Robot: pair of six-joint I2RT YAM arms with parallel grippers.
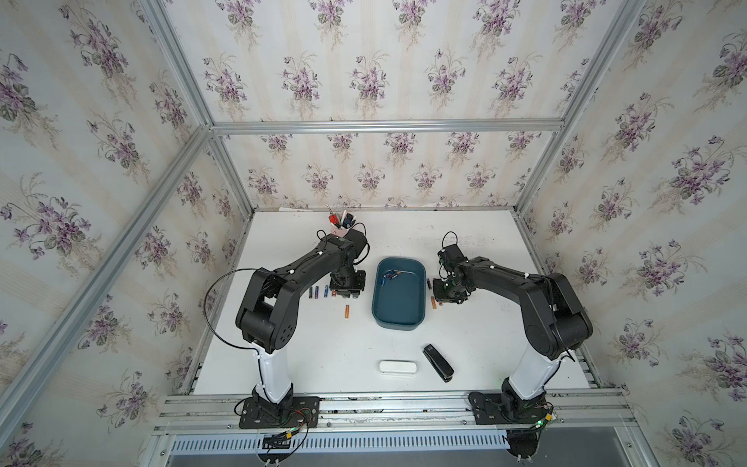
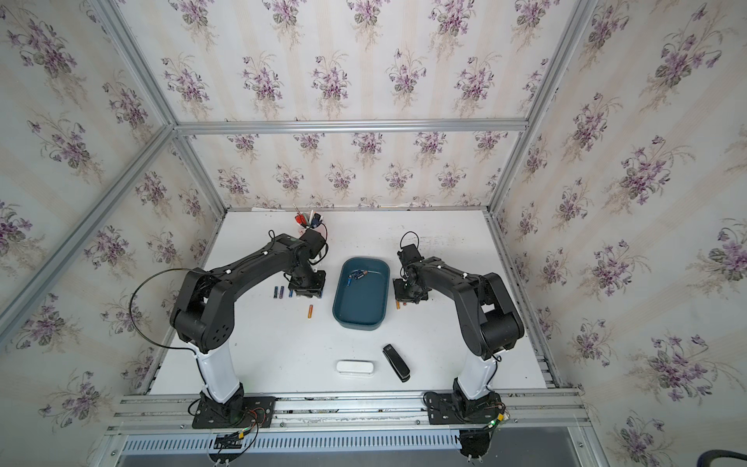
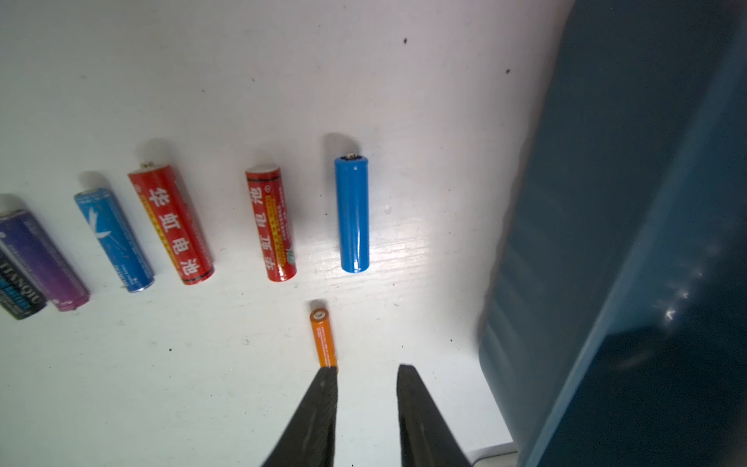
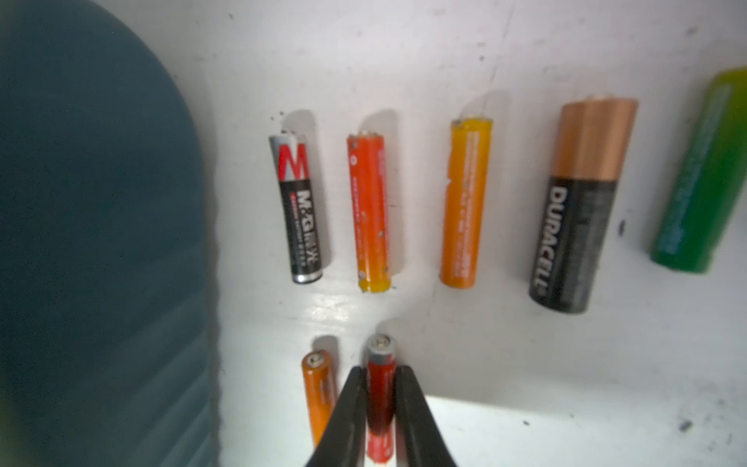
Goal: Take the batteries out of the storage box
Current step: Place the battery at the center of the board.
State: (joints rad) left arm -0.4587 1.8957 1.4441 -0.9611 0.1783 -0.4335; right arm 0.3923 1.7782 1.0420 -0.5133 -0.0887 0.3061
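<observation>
**White table, teal box nearly bare**

White table (image 1: 485,242) stretches bare from the storage box (image 1: 398,323) to the back wall. It is bare again from the box toward the near rail (image 1: 404,398), where only a black stapler (image 1: 437,362) and a white case (image 1: 397,367) lie. The left arm (image 1: 307,263) half hides a pink cup (image 1: 338,231) beyond the box's left corner.

In both top views the wrists cover the fingers. The box's near half holds nothing. A few batteries (image 1: 391,275) huddle at its far end, too small to count.

Just left of the box wall, the left gripper (image 3: 367,368) stands parted with nothing between its fingers. One finger hides the end of an orange battery (image 3: 323,339), and a black battery (image 3: 18,289) is cut by the frame.

Just right of the box, the right gripper (image 4: 382,368) is clamped on a red battery (image 4: 380,400). Whether that battery touches the table I cannot tell. A green battery (image 4: 703,174) is blurred and cut off.
</observation>
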